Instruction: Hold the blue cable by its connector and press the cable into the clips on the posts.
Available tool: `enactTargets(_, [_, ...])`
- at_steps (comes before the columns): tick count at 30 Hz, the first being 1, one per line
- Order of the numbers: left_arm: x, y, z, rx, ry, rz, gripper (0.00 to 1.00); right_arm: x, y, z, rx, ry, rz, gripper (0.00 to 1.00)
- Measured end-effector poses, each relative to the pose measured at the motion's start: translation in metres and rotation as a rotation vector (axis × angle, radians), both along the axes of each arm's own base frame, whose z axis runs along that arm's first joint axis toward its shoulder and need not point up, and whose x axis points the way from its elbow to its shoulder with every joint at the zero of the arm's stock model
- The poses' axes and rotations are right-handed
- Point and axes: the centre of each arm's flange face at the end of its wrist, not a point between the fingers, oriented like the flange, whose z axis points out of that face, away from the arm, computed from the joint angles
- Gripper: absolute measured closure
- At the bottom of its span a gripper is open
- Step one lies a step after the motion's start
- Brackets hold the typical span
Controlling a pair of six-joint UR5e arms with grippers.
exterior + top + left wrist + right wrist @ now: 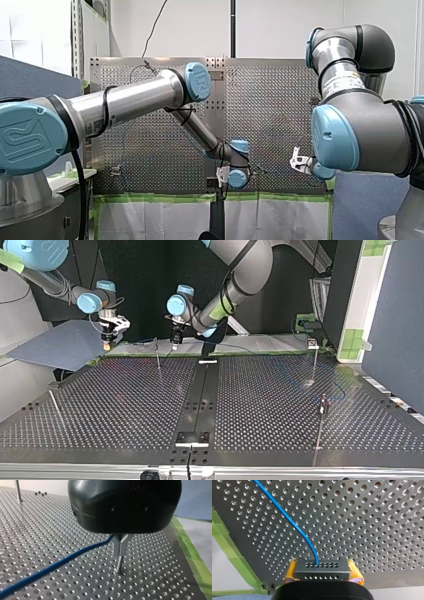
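Front view: our left arm reaches in over the perforated desk [270,100] and hangs its left gripper [222,176] near the desk's middle, by the taped edge. The right gripper [298,162] sits well apart from it, toward this view's right. We cannot tell either gripper's grasp from here.

Top view: both grippers point down at the far edge of the desk. The right gripper, yellow at its tip, is at this view's left and the left gripper is nearer the centre. Between them stands one of the thin upright posts [157,354]. The blue cable [235,346] lies lengthwise along that far edge, running toward this view's right.

Left wrist view: the left gripper's metal fingers meet at their tips, closed, just above the desk. The blue cable comes up to the fork where the fingers join. From there it slants away in a nearly straight line over the holes. We cannot tell whether it is pinched there.

Right wrist view: the right gripper's yellow pads clamp the dark connector [322,573] by its two short ends, so its long axis lies across the gripper. The cable leaves the middle of the connector's forward face. It points ahead, then bends toward the side edged with green tape [227,547].
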Motion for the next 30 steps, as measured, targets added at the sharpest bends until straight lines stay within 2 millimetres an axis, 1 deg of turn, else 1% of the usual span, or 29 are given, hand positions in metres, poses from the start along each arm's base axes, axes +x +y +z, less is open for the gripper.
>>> enactTargets(5, [0.003, 0.001, -0.017, 0.018, 0.022, -0.003, 1.0, 0.0, -0.003, -0.001, -0.003, 0.001, 0.002, 1.0])
enactTargets(7, [0.005, 0.001, -0.025, 0.026, 0.034, -0.004, 1.0, 0.001, -0.004, -0.006, 0.004, 0.004, 0.004, 1.0])
enactTargets(10, [0.01, 0.001, -0.03, 0.026, 0.04, 0.0, 1.0, 0.003, -0.005, -0.017, 0.024, 0.008, 0.009, 1.0])
enactTargets(13, [0.016, 0.003, -0.03, 0.024, 0.039, 0.007, 1.0, 0.005, -0.007, -0.022, 0.039, 0.014, 0.012, 1.0])
enactTargets(15, [0.02, 0.004, -0.029, 0.02, 0.037, 0.013, 1.0, 0.006, -0.01, -0.021, 0.039, 0.016, 0.013, 1.0])
enactTargets(27, [0.051, 0.01, -0.009, -0.008, 0.006, 0.053, 1.0, 0.006, -0.032, -0.009, -0.001, 0.013, 0.01, 1.0])
enactTargets(30, [0.056, 0.015, -0.008, -0.007, 0.006, 0.062, 1.0, 0.005, -0.036, -0.007, -0.012, 0.01, 0.008, 1.0])
